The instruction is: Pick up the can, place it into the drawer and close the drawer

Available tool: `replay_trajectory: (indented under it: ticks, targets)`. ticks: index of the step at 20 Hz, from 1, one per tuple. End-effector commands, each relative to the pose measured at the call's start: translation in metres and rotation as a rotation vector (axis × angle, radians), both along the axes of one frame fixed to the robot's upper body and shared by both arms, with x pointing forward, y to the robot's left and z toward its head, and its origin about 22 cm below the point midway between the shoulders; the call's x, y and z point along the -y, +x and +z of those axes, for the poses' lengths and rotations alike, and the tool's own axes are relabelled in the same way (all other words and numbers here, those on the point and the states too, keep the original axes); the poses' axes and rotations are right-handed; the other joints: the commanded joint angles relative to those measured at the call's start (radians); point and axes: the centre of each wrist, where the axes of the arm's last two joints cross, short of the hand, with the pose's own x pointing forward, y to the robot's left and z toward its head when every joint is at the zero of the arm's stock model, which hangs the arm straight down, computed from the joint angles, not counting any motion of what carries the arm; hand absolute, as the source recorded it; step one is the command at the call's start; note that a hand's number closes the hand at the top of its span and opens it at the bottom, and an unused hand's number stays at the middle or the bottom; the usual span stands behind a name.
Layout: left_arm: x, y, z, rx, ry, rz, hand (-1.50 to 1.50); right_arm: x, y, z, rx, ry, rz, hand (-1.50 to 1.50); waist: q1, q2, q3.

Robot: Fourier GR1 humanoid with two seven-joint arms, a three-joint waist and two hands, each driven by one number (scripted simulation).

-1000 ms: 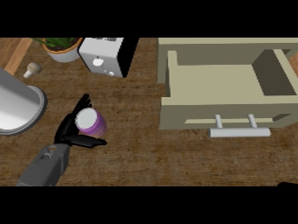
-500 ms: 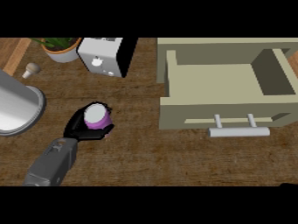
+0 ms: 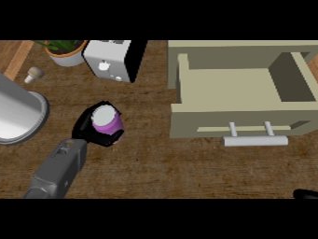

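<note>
While left robot hand (image 3: 92, 128) curls round one can (image 3: 107, 121), can sits mid-bench (image 3: 161, 168), left of one open drawer (image 3: 230, 88). Right robot hand (image 3: 313, 194) barely shows at lower edge; fingers unclear. Since earlier: can shifted slightly toward drawer.

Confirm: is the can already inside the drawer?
No. The can is over the wooden counter, gripped by the left hand, well left of the open drawer.

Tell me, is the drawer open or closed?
Open. The drawer is pulled out, so you look straight down into its bare inside, and its handle sticks out toward the robot.
</note>
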Motion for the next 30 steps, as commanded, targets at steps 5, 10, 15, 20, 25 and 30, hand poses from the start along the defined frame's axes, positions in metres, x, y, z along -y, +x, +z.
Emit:
replay_trajectory:
  ticks: [5,10,15,20,25,30]
  targets:
    - [0.041,0.014,0.010,0.038,-0.041,0.307,1.50,0.007,0.004,0.014,0.000,-0.017,-0.010,-1.50,0.009,-0.004,0.001]
    - [0.065,0.037,0.040,0.013,-0.032,0.241,1.50,0.018,-0.002,0.017,0.006,-0.014,-0.038,-1.50,0.015,-0.008,0.002]
    - [0.068,0.060,0.085,0.119,0.035,0.183,1.50,0.009,0.002,0.008,0.009,-0.027,-0.058,-1.50,0.030,-0.013,0.002]
    - [0.110,0.074,0.138,0.131,0.017,0.122,1.50,0.003,0.006,0.016,0.007,-0.018,-0.064,-1.50,0.029,-0.017,0.002]
    - [0.141,0.083,0.209,0.127,-0.008,0.122,1.50,0.008,-0.010,0.016,0.003,-0.009,-0.060,-1.50,0.013,-0.016,0.002]
    - [0.174,0.080,0.253,0.142,0.040,0.098,1.50,-0.001,0.011,0.003,0.014,-0.032,-0.065,-1.50,0.012,-0.007,0.002]
